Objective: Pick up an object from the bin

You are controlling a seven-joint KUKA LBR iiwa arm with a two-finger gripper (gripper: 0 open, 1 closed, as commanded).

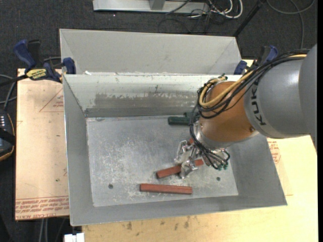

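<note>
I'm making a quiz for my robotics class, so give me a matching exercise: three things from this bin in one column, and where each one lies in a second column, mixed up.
Things:
1. dark green piece
2. long red-brown stick
3. short red-brown stick

Places:
A. nearest the front wall of the bin
B. one end at the gripper
C. at the foot of the back wall

Pairs: 1-C, 2-A, 3-B.

The left third of the bin (121,155) floor lies bare, open from near wall to far wall. Right of centre, the arm's orange cover (224,117) and the gripper (187,160) crowd the room. A short red-brown block (168,173) lies just left of the gripper, with a long red-brown stick (165,188) nearer the near wall. A dark green piece (177,120) sits by the far wall.
</note>
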